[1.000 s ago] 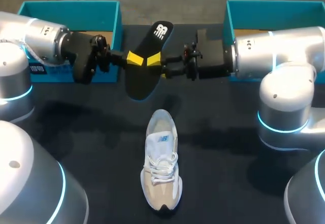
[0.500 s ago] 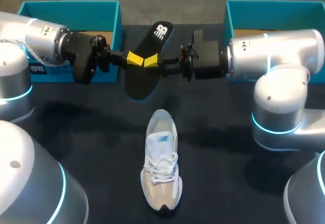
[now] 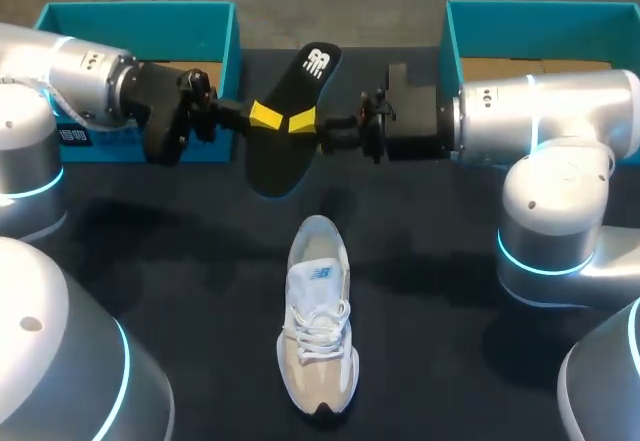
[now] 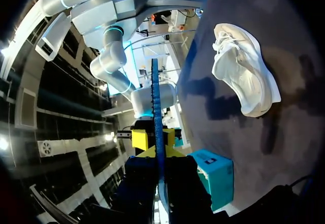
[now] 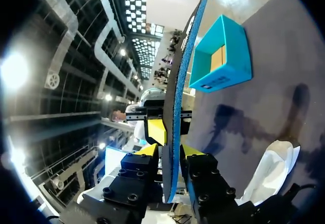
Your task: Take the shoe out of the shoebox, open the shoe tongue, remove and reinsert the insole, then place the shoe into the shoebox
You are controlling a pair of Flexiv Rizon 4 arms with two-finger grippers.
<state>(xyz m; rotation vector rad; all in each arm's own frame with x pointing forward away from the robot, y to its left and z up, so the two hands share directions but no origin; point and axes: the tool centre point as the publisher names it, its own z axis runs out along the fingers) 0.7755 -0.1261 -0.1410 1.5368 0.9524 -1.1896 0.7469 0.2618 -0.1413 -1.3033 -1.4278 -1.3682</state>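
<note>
A black insole (image 3: 285,156) with a blue underside is held flat above the table's far middle. My left gripper (image 3: 265,114) comes in from the left and is shut on it. My right gripper (image 3: 303,119) meets it from the right, with a finger on each face of the insole. In the left wrist view the insole (image 4: 156,107) runs edge-on out of the left gripper (image 4: 156,148). The right wrist view shows the insole (image 5: 177,97) pinched in the right gripper (image 5: 172,153). The white and beige shoe (image 3: 318,321) lies laced on the table below, toe nearest me.
A teal shoebox (image 3: 140,16) stands at the far left behind my left arm. A second teal box (image 3: 540,16) stands at the far right behind my right arm. Black tabletop surrounds the shoe (image 4: 244,76).
My right gripper has closed its fingers in onto the insole beside the left gripper's tips. The left arm, insole and shoe have stayed put.
</note>
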